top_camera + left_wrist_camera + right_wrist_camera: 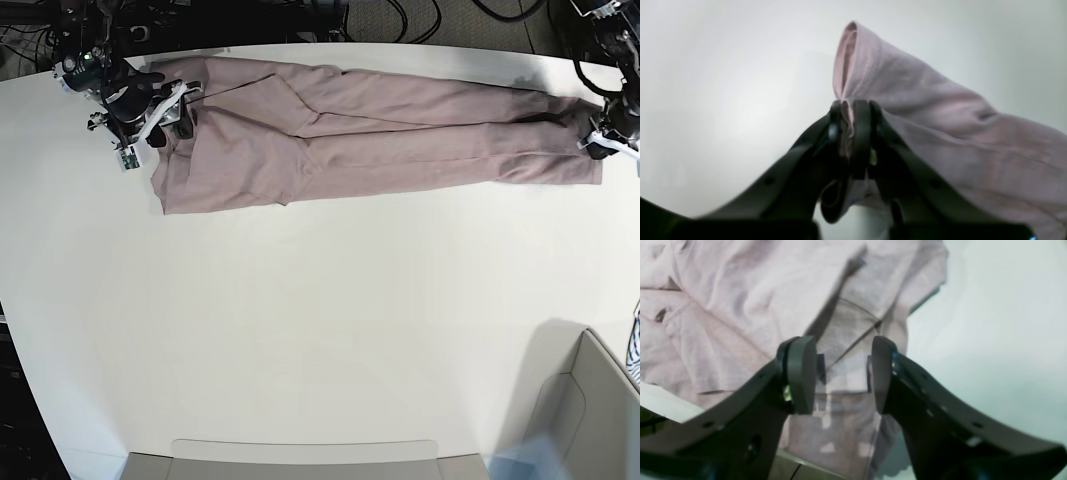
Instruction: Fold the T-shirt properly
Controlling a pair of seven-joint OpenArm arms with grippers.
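The mauve-pink T-shirt lies pulled out into a long, folded band across the far side of the white table. At its right end in the base view, my left gripper pinches the hem. The left wrist view shows that gripper shut on a bunched fold of the T-shirt, with cloth standing up above the jaws. At the band's left end, my right gripper hovers over the cloth. In the right wrist view the right gripper is open, its fingers spread just above the wrinkled T-shirt.
A grey bin stands at the near right corner, with a bit of blue-and-white striped cloth at the right edge. A shallow grey tray sits at the front edge. Cables and arm bases line the far edge.
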